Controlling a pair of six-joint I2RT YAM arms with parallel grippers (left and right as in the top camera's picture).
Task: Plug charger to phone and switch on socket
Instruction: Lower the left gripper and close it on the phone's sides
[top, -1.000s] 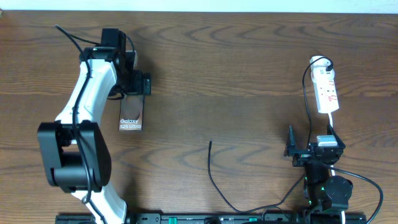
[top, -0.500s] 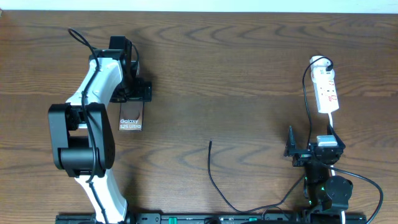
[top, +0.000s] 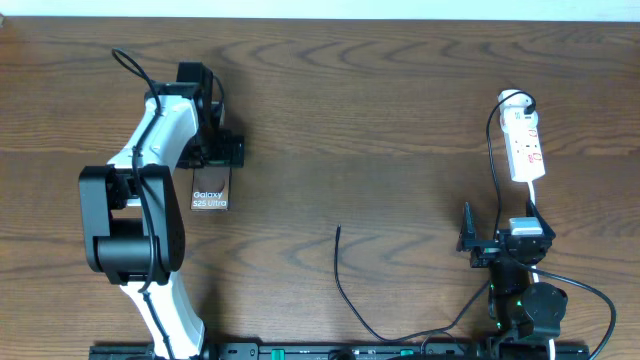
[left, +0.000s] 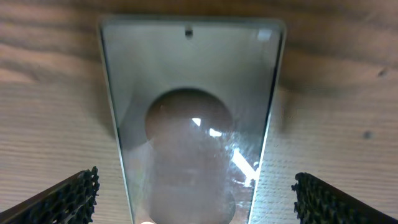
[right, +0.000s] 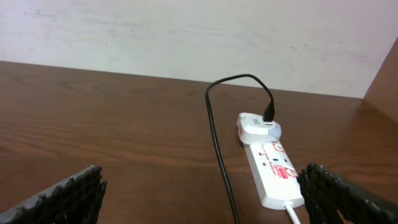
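Overhead — left arm extended, end effector spread above phone.

The left arm's bulky black elbow joint now sits farther right and higher in the overhead view than a second ago. The white upper link still slants out to the left. The thin black cable loop on that arm rides a little to the right with it. The left gripper has edged over the flat bronze-brown phone, covering slightly more of its far end. Nearly all of this shift falls in the first half second.
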